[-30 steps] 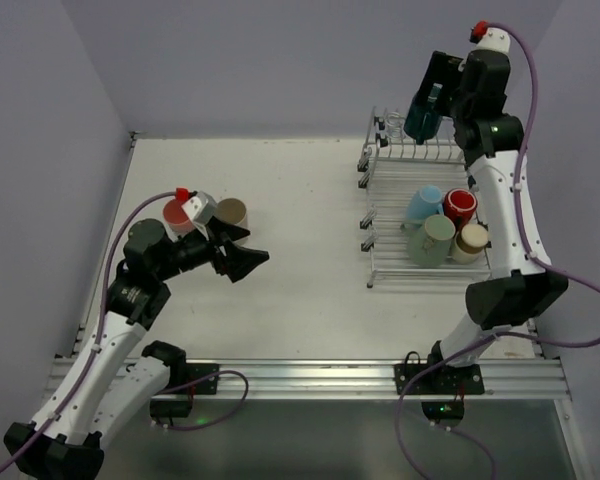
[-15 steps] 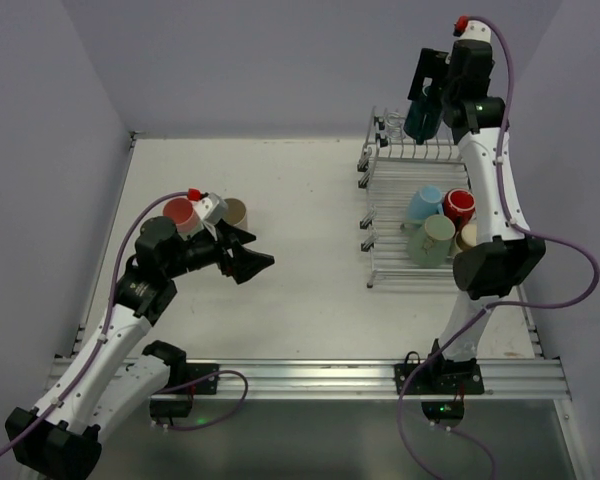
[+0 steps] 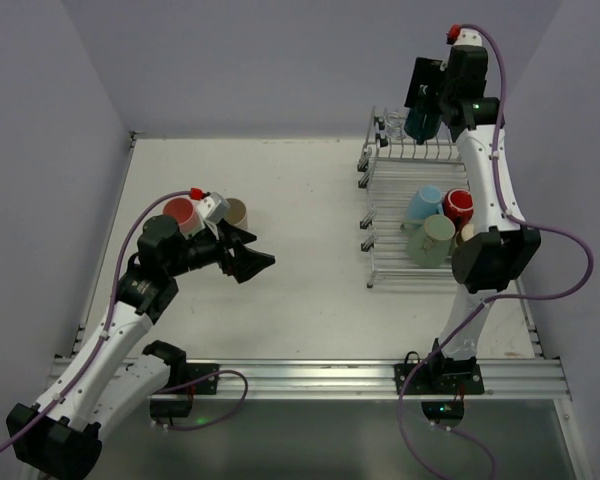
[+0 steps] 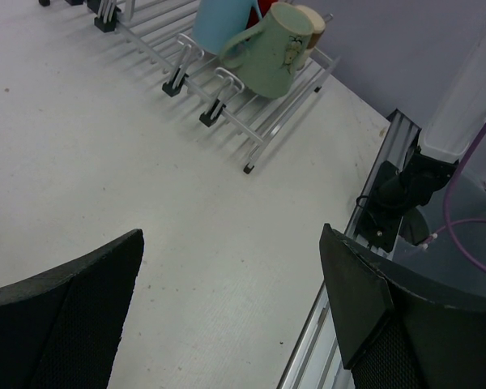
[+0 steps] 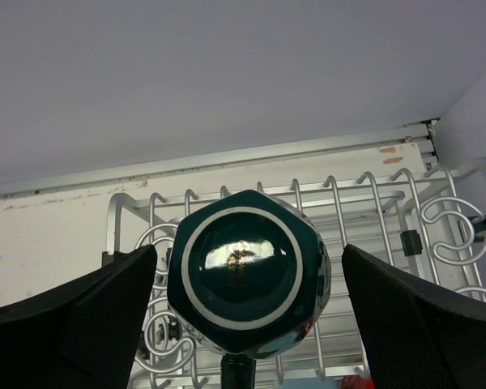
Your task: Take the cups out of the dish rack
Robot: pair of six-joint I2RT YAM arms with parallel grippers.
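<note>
The silver wire dish rack (image 3: 388,262) stands at the far right. A dark teal cup (image 3: 417,126) sits bottom up at its far top end. My right gripper (image 3: 421,106) hovers over it, open. In the right wrist view the cup (image 5: 249,271) lies between the fingers (image 5: 105,312) with a gap on each side. A light blue cup (image 3: 424,205), a red cup (image 3: 460,207), a sage green mug (image 3: 432,240) and a beige cup (image 3: 470,235) lie in the rack. My left gripper (image 3: 244,258) is open and empty over the table.
A pink-red cup (image 3: 179,212) and a tan cup (image 3: 235,211) stand on the table behind my left wrist. The left wrist view shows the rack's near end (image 4: 251,130) with the green mug (image 4: 275,53), and the metal rail (image 4: 393,146) at the table's front edge.
My right arm has come down and its gripper has shifted slightly left above the teal cup, which has stayed in place. My left arm has barely moved.
</note>
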